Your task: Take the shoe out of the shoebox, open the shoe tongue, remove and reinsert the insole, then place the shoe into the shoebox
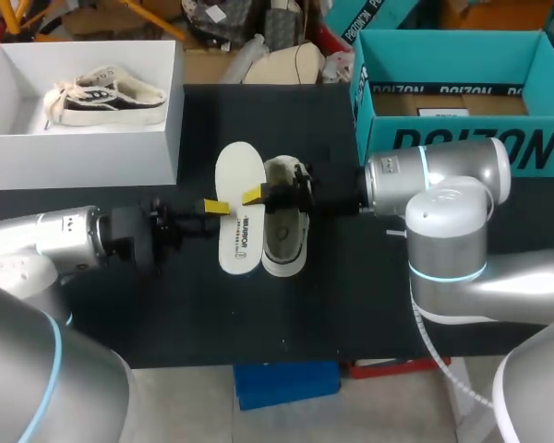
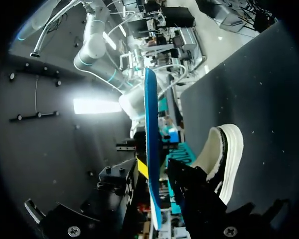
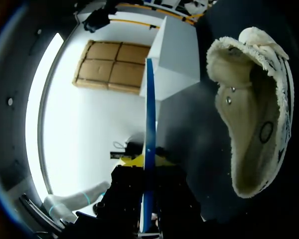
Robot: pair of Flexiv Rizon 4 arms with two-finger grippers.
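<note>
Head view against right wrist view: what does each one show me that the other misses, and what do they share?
Only the head view: a second shoe lying in the white shoebox, the teal box, the insole's flat white face, and the left end effector at its edge. Only the right wrist view: the insole edge-on, a thin blue line clamped in the right end effector, and the fleecy lining inside the shoe. Both: insole, shoe on the black table, white shoebox.
</note>
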